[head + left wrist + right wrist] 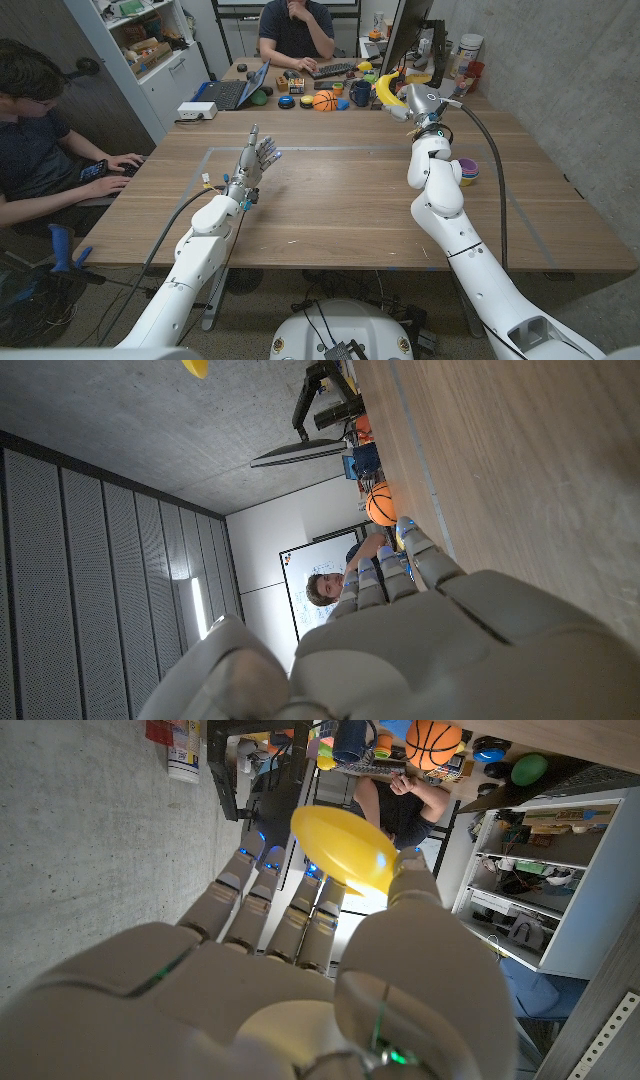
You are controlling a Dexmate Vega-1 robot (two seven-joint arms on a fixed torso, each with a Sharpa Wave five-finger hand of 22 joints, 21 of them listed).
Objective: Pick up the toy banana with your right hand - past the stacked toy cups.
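Note:
The yellow toy banana is off the table at the far right, gripped in my right hand, which is raised above the tabletop. In the right wrist view the banana sits between the thumb and the fingers of that hand. The stacked toy cups, pink, yellow and blue, stand on the table just right of my right forearm, nearer to me than the banana. My left hand stands over the table's left middle, fingers apart and pointing away, holding nothing; the left wrist view shows its palm.
Along the table's far edge lie a toy basketball, a blue mug, balls, a laptop and a keyboard. One person sits behind the table, another at its left edge, typing. A monitor stands at the back right.

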